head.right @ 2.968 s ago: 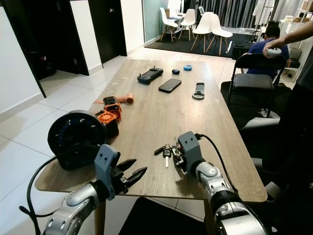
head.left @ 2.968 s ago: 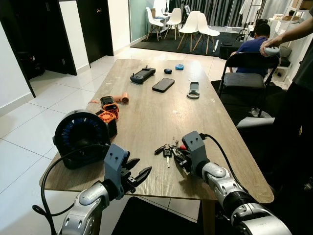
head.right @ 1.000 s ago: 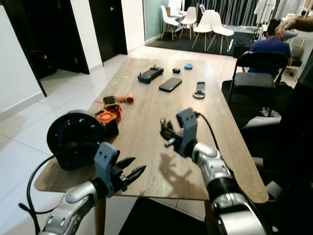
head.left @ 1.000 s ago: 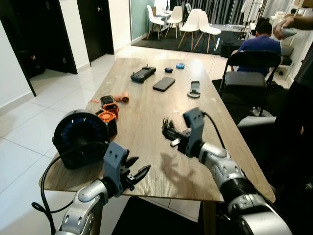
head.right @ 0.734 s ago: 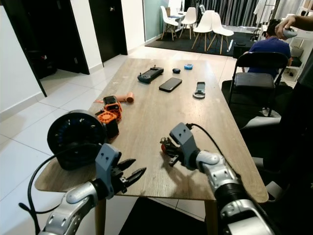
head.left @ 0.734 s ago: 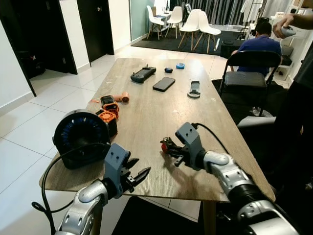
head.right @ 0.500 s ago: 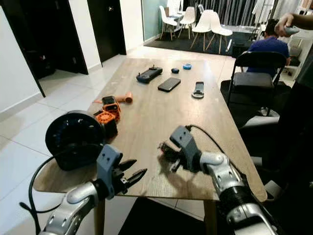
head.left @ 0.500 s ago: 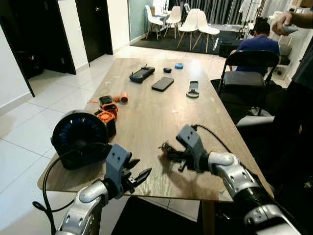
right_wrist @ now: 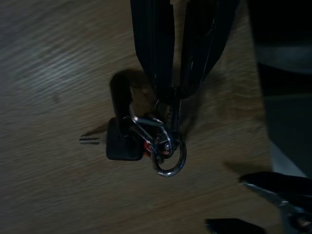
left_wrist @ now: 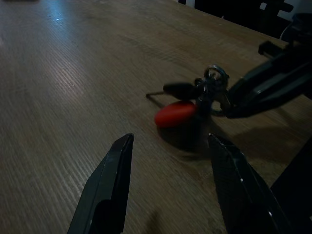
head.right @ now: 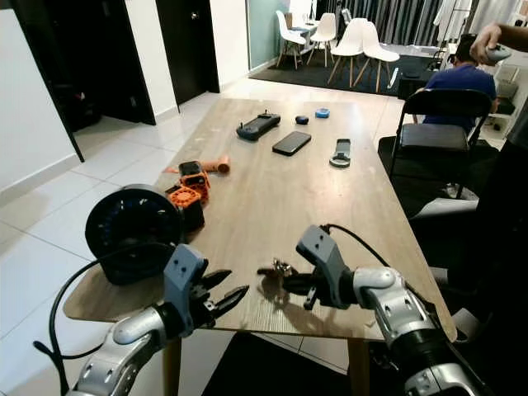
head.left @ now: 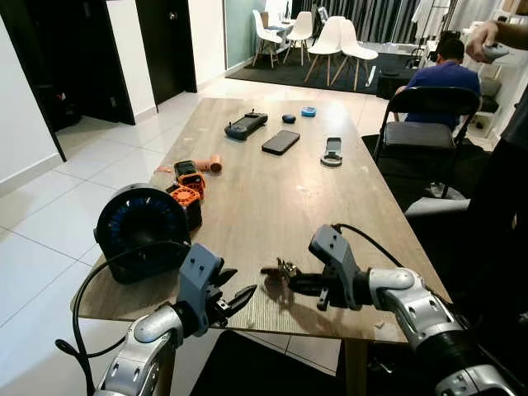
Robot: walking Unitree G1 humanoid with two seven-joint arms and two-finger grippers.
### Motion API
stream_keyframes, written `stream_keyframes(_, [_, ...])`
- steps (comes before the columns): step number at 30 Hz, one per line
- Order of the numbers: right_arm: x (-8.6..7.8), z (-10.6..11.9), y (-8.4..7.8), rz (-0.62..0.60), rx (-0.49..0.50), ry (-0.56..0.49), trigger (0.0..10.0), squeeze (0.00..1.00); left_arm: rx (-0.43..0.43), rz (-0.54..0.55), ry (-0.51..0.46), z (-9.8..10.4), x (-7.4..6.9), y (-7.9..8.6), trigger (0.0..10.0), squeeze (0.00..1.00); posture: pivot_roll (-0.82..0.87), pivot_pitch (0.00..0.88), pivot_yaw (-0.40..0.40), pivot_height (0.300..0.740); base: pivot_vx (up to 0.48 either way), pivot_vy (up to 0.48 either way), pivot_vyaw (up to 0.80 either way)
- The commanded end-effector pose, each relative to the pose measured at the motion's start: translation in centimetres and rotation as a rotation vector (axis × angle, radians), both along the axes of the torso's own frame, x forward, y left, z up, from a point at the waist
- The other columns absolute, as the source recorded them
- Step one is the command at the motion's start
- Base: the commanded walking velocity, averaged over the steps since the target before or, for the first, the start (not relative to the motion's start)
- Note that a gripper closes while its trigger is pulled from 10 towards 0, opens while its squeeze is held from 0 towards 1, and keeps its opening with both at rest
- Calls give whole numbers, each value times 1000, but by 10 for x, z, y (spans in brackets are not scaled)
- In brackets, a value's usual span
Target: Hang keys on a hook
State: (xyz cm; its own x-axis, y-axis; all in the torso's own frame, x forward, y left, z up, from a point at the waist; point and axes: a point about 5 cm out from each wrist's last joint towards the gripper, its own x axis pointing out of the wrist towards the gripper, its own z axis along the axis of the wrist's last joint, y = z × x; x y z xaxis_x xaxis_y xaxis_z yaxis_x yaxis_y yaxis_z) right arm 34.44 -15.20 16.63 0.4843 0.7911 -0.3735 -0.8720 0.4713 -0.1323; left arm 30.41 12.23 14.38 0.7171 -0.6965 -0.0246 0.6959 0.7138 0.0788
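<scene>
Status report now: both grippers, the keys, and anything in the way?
Right gripper shut on key bunch, held just above the wooden table. Left gripper open, near the table's front edge, holding nothing. No hook seen.

Head stereo pair: looks forward and down along the table (head.left: 272, 190) from its near end, both eyes sharing one scene. Left wrist camera: low, close, facing the keys (left_wrist: 195, 100) across the wood. Right wrist camera: looks straight down past its fingers (right_wrist: 153, 44), keys very near.

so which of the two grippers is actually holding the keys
The right gripper: its fingers are shut on the keys just above the table. The left gripper hangs open and empty at the near edge.
</scene>
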Motion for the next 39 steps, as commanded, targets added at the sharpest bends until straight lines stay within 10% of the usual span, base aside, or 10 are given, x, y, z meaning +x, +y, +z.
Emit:
stream_keyframes(1, [-2,4,1,10,30,-1,10000,0,36,0,25,-9,-3,3,10000,0,44,116,18,740,0,0,0])
stream_keyframes(7, [-6,1,-3,8,24,52,10000,71,37,-8,25,-9,-3,1,10000,0,44,114,22,740,0,0,0])
stream_keyframes(9, [-7,0,-4,7,20,68,10000,439,37,-10,25,-9,-3,1,10000,0,44,114,22,740,0,0,0])
stream_keyframes(10, [-9,0,-5,11,20,88,10000,922,38,-12,25,-9,-3,1,10000,0,45,116,22,740,0,0,0])
stream_keyframes(13, [-12,1,-7,20,22,116,10000,1000,40,-14,25,-9,-3,1,10000,0,46,119,22,740,0,0,0])
stream_keyframes(24, [-14,14,-13,16,60,83,10000,1000,42,-11,25,-9,-3,2,10000,0,48,122,21,740,0,0,0])
stream_keyframes(25, [-10,19,-16,-20,80,45,10000,439,42,-11,25,-9,-3,2,10000,0,47,123,23,740,0,0,0])
stream_keyframes(26, [-10,19,-16,-20,80,45,10000,439,42,-11,25,-9,-3,2,10000,0,47,123,23,740,0,0,0])
stream_keyframes(27, [-5,20,-19,-67,78,12,10000,0,43,-11,24,-9,-3,2,10000,0,47,123,23,740,0,0,0])
stream_keyframes(39, [19,-20,-24,-353,-24,-134,10000,0,-19,66,-1,-9,-2,6,10000,0,41,120,14,740,0,0,0])
